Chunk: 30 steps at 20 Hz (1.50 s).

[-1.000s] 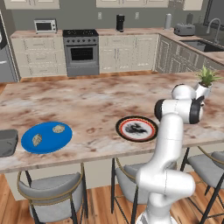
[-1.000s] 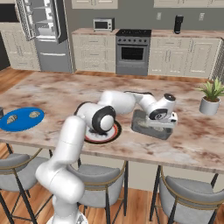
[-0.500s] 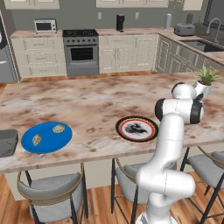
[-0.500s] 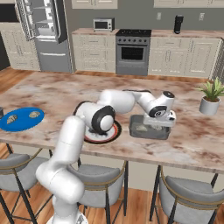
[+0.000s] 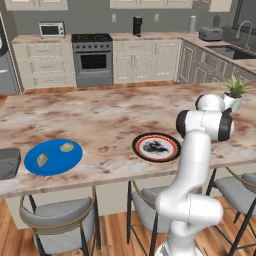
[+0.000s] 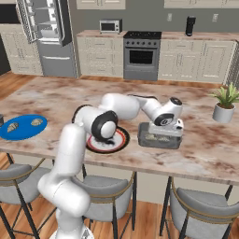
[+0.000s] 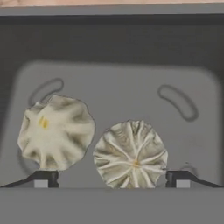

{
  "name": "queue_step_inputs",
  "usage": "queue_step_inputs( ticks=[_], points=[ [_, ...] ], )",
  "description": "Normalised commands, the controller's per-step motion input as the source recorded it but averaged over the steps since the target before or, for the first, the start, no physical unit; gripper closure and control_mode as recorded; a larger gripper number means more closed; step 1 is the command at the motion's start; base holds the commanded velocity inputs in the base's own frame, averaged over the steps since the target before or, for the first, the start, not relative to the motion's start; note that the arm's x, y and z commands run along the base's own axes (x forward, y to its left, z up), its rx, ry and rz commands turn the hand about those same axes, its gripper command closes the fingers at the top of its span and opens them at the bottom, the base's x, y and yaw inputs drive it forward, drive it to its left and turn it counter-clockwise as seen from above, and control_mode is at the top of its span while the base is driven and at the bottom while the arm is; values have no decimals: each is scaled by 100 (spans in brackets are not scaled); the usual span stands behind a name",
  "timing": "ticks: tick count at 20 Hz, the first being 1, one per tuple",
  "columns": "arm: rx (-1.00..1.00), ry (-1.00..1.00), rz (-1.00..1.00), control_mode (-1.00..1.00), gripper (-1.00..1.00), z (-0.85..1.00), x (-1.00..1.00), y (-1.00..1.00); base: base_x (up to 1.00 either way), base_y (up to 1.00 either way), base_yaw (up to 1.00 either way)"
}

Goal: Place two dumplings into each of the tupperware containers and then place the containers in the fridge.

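My gripper (image 7: 113, 178) hangs low over a dark grey tupperware container (image 6: 158, 140) on the right part of the island. In the hand view its floor (image 7: 118, 83) holds two dumplings: one (image 7: 56, 132) at the left, one (image 7: 131, 154) between my fingertips (image 7: 46, 178). The jaws stand wide and open, with a gap on the left side of that dumpling. Two more dumplings (image 5: 43, 159) (image 5: 67, 147) lie on the blue plate (image 5: 52, 156). A second tupperware container (image 5: 7, 162) sits at the island's left edge. The fridge (image 6: 46, 37) stands far back left, its door open.
A round plate with a black-and-red rim (image 5: 156, 146) lies beside the arm's elbow. A potted plant (image 6: 225, 105) stands at the island's right end. Stools (image 6: 107, 191) line the near side. Oven (image 6: 141, 57) and cabinets stand along the back wall.
The jaws have spread a little wider over the container. The arm has moved a little, and everything on the island has stayed where it was.
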Motion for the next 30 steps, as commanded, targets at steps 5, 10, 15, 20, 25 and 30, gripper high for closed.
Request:
queue_step_inputs(
  ticks=[5, 10, 15, 20, 25, 30],
  points=[
    [0, -2, 0, -100, -100, 45, -16, 21, 0, 0, 0],
    [-8, 0, 0, -100, -100, 54, -28, 69, 0, 0, 0],
    [-11, 2, 0, -100, -100, 28, -18, 94, 0, 0, 0],
    [-1, 5, 0, -100, -100, 9, -5, 72, 0, 0, 0],
    [0, 1, 0, -100, -100, -6, -10, 32, 0, 0, 0],
    [0, 0, 0, -100, -100, -13, 8, 0, 0, 0, 0]
  ],
)
